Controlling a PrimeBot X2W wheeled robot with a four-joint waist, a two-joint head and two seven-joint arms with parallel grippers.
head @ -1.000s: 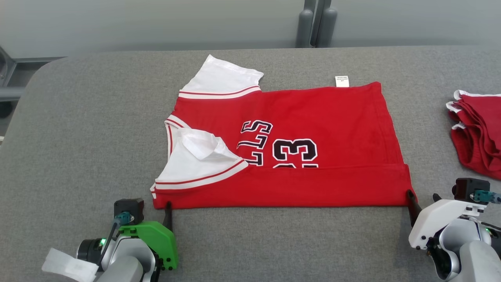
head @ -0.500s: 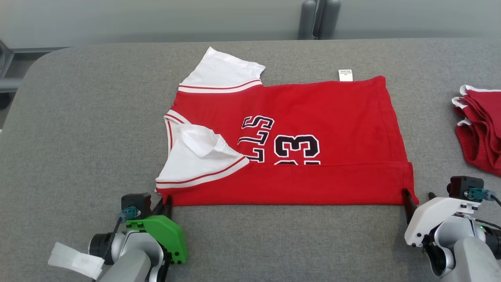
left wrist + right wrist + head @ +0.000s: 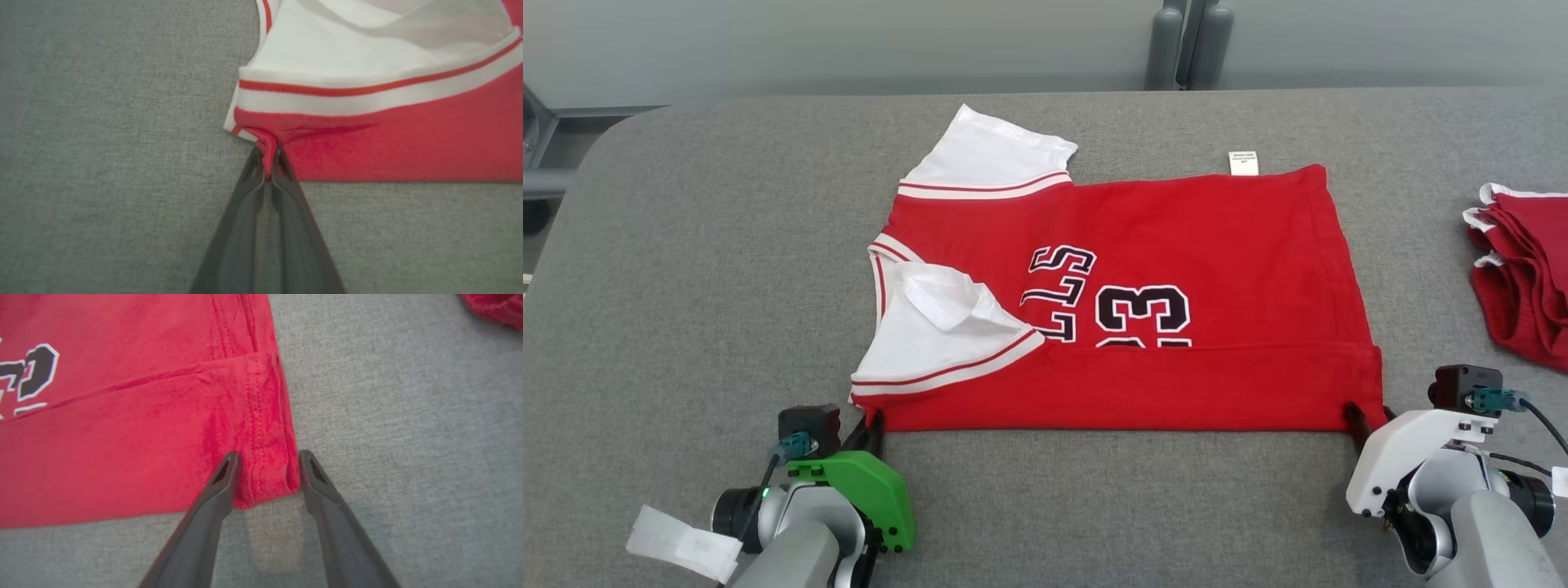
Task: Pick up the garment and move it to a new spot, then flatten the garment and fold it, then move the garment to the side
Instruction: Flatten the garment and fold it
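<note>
While my left gripper point(image 3: 869, 425) is pinched tight on the near left corner of the shirt point(image 3: 1176, 245), my right gripper point(image 3: 1364, 411) stands with its fingers apart at the near right corner; in the left wrist view a small ridge of red cloth is squeezed between my two fingertips, just under the white sleeve point(image 3: 367, 53) with its red stripe; in the right wrist view the hem corner lies between my open fingers, one fingertip on the cloth, the other just beside its edge on the table point(image 3: 408, 416), and nothing is clamped there.

The shirt lies flat in the middle of the table, collar toward my left, hem toward my right; its near strip is folded over onto the body, the fold line cutting across the black numerals; one sleeve lies on the chest, the far sleeve point(image 3: 988, 155) spreads past the far edge of the body; a white tag point(image 3: 1243, 162) sticks out at the far side.

Bare grey cloth runs wide to my left as far as the table's rounded corner, and there is a band of it between the shirt and the far edge; to my right a pile point(image 3: 1523, 269) of red clothes sits well apart from the shirt, near that side of the view.
</note>
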